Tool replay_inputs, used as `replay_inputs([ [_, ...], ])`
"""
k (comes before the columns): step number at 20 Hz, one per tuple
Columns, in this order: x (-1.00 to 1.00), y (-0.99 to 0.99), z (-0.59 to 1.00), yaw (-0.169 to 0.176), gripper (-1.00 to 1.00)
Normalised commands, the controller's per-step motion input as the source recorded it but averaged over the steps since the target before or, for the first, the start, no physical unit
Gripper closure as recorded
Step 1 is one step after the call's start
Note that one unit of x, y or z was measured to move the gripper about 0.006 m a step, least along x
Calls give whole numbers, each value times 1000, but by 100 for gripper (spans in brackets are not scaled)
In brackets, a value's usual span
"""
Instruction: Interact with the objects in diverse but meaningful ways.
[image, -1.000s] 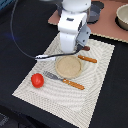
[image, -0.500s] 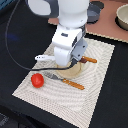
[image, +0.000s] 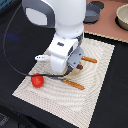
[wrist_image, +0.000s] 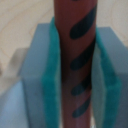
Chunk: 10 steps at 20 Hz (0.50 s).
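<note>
Arm: a Franka Panda bends low over the woven placemat (image: 97, 75), its body hiding much of the mat's centre
Pincer: the gripper (wrist_image: 75, 85) is clenched on the brown sausage stick (wrist_image: 75, 55); the wrist view shows teal pads (wrist_image: 51, 85) pressed against both its sides, dark stripes running down the stick
Tomato: the red tomato (image: 36, 79) sits on the placemat near its corner at the exterior view's left, apart from the arm
Other things: a fork with an orange-brown handle (image: 75, 84) lies on the placemat just beside the arm; another (image: 90, 60) handle pokes out behind it
Pot: the grey two-handled pot (image: 93, 12) stands off the placemat, well apart
Risk: the round stick may pivot or slip between the pads if swung fast; a low sweep could knock the neighbouring fork or drag the placemat
</note>
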Motion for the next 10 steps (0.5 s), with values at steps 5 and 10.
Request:
replay_inputs([
  [5,0,25,327,0,-100],
  [10,-14,14,934,0,-100],
])
